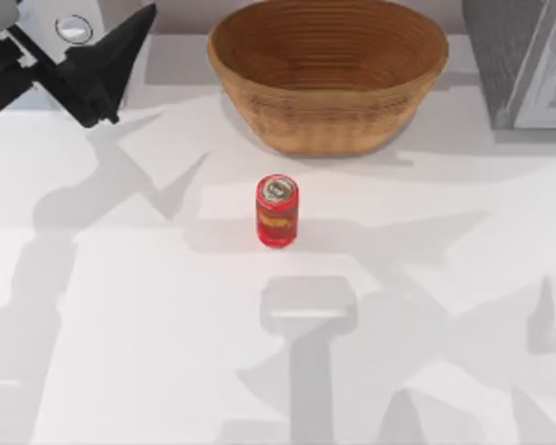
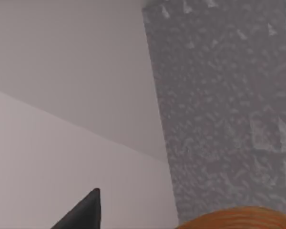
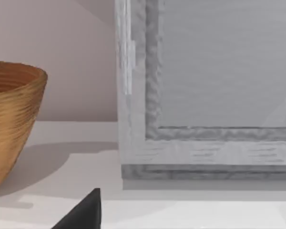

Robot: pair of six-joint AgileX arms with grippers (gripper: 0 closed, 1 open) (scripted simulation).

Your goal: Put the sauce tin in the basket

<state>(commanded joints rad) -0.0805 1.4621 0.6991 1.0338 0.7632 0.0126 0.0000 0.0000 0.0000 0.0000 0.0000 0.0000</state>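
Sauce tin (image 1: 277,211) upright; left end effector (image 1: 120,56) raised far-left

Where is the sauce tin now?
In the top view, the sauce tin stands upright near the table's middle, just in front of the basket, apart from it.

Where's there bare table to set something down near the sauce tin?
The whole near half of the table, below the sauce tin, is bare, as are the strips either side of it. It is tighter between the tin and the basket, and by the grey box far right.
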